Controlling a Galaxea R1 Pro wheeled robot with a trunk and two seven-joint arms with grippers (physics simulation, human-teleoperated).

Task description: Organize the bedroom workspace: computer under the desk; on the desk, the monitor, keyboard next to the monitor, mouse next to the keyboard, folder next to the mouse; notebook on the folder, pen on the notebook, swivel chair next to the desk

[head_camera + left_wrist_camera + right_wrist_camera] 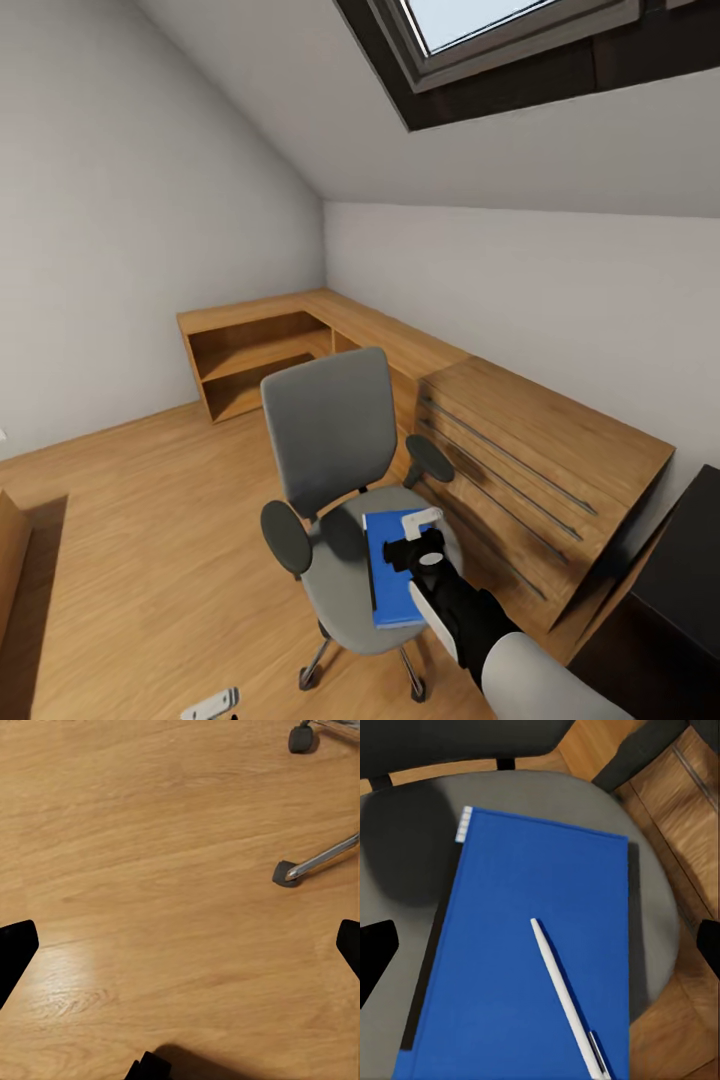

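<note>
The bedroom has pale grey walls, a sloped ceiling and an oak plank floor point(150, 855). The grey padded swivel chair point(335, 430) carries a flat blue folder point(532, 960) mid-seat, a thin white pen point(562, 997) lying on it. The right gripper point(425, 545) hovers above with fingers apart; the left gripper point(180, 945) likewise spread over bare floor.

No readable text, labels, brands or numbers; folder point(532, 945) cover and pen point(566, 997) plain.

One swivel chair point(340, 470), one folder point(532, 960), one pen point(566, 997), one skylight point(500, 30).
</note>
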